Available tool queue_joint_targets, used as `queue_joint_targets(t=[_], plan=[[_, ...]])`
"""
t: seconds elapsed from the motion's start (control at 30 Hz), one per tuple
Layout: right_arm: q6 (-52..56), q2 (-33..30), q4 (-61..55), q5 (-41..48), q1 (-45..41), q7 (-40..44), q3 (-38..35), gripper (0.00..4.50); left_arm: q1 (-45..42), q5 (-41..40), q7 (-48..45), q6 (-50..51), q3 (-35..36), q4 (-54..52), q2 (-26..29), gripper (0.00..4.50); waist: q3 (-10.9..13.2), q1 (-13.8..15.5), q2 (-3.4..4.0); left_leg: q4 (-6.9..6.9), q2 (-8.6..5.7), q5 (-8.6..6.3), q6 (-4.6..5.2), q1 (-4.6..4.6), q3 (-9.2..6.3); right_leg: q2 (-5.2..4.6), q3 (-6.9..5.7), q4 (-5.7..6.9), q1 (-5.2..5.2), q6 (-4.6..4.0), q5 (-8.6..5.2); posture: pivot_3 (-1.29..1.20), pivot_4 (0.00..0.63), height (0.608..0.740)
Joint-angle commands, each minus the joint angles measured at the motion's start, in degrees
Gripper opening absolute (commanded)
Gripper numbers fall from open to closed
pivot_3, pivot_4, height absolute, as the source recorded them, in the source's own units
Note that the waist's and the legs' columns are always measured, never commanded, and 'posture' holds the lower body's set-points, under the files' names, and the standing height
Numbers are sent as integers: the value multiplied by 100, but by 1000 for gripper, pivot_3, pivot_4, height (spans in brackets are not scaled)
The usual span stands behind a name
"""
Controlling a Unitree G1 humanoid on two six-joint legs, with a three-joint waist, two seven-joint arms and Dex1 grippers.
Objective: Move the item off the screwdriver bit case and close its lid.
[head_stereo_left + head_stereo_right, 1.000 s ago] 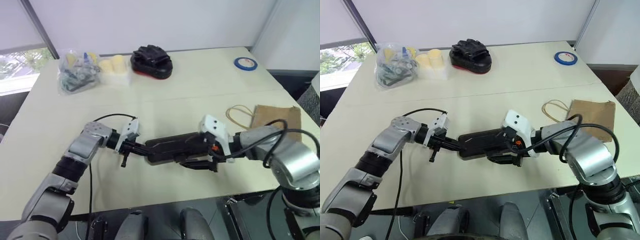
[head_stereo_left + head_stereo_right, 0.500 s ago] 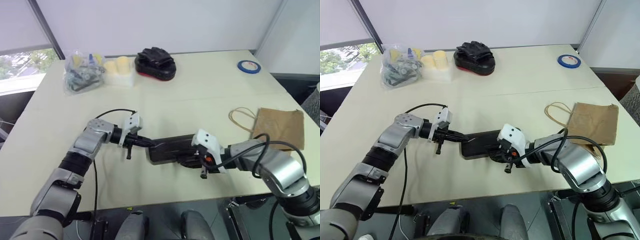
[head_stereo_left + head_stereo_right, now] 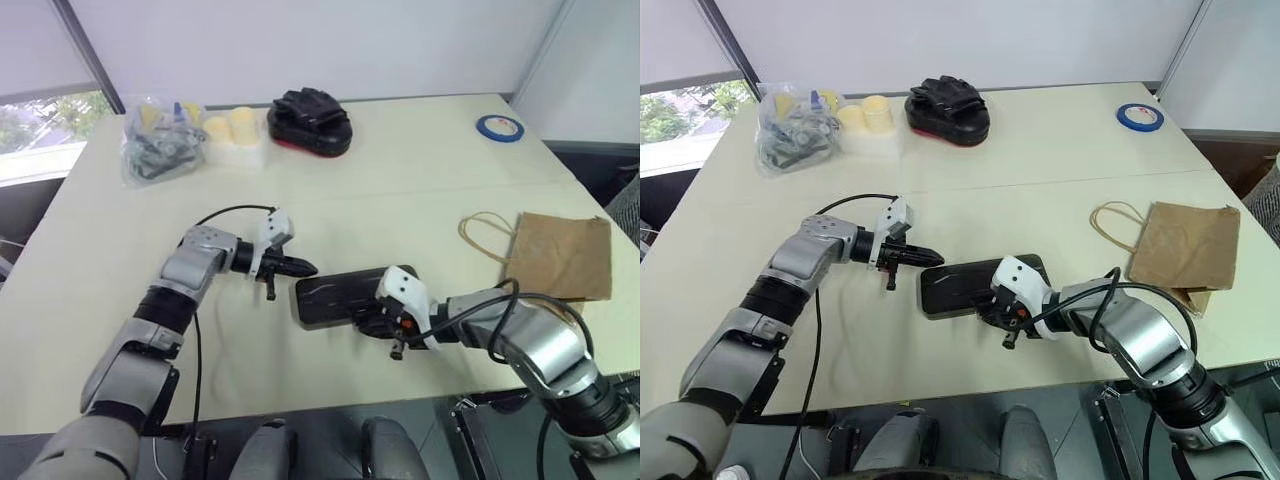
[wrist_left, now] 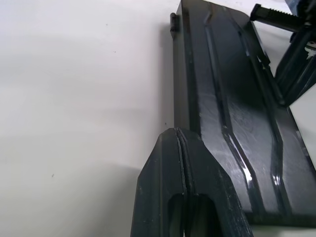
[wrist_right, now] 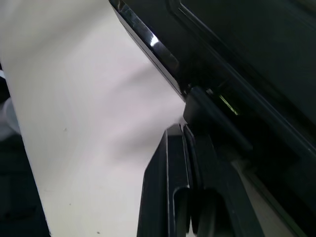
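Step in hand: closing the lid; it looks already flat over the screwdriver bit case, though whether it has latched I cannot tell.
Kraft paper bag: off the case, lying on the table at its 3 o'clock, well apart.
Left end effector: fingers together, tip at the case's 10 o'clock corner.
Right end effector: fingers together, at the case's 5 o'clock edge by the latch.
Next move: likely a downward press to seat the latch.
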Motion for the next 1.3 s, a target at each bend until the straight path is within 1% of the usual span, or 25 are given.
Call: queue_joint_targets(t=[0.03, 0.37, 0.5, 0.63, 0.73, 0.87, 1.0, 1.1, 1.3], plan=[[-171, -7, 0, -91, 21, -89, 27, 32, -168, 138, 59, -272, -20, 137, -214, 0, 1, -2, -2, 0, 0, 0, 0, 0, 0, 0, 1, -1, 0, 0, 0, 0, 150, 740], [-233, -43, 35, -164, 27, -120, 62, 32, -593, 688, 258, -1069, -169, 1425, -1098, 0, 0, 7, -4, 1, -1, -7, 12, 4, 10, 0, -1, -2, 7, 0, 0, 0, 150, 740], [-263, -20, 81, -211, 3, -145, 70, 32, -571, 901, 190, -1334, -279, 1680, -1325, 0, -1, 3, -5, 1, -1, -8, 14, 7, 10, 0, -1, -2, 11, 0, 0, 0, 150, 740], [-457, -32, 207, -432, -73, -218, 199, 32, -495, 1039, 110, -1460, -329, 1754, -1398, 0, -6, 2, -12, 0, -1, -8, 14, 11, 9, 0, -1, -2, 16, 0, 0, 0, 150, 740], [-531, 71, 349, -508, -146, -291, 202, 32, -424, 1115, 85, -1518, -360, 1785, -1399, 0, -13, -5, -22, 0, 0, -11, 20, 19, 7, 1, -3, -2, 24, 0, 0, 0, 150, 740], [-787, 28, 515, -787, -250, -337, 393, 32, -271, 1189, 38, -1566, -406, 1750, -1354, 0, -26, -45, -34, 0, 1, -11, 21, 27, 4, 3, -3, -2, 33, 0, 0, 0, 150, 740], [-937, 74, 649, -837, -318, -383, 417, 32, -184, 1225, 16, -1564, -396, 1708, -1325, 0, -27, -103, -34, -8, 3, -16, 28, 57, -4, 5, -9, -8, 64, 0, 0, 0, 150, 740], [-1042, 104, 770, -925, -388, -453, 445, 32, -96, 1208, -42, -1471, -393, 1570, -1286, 0, -27, -124, -34, -21, 5, -26, 46, 101, -4, 5, -8, -14, 99, 0, -1, 0, 150, 740], [-1363, 107, 965, -1180, -513, -509, 611, 32, 60, 1175, -36, -1320, -400, 1341, -1258, 0, -30, -155, -36, -23, 18, -31, 55, 117, -8, 16, -6, -13, 104, 0, -2, 0, 150, 740]])
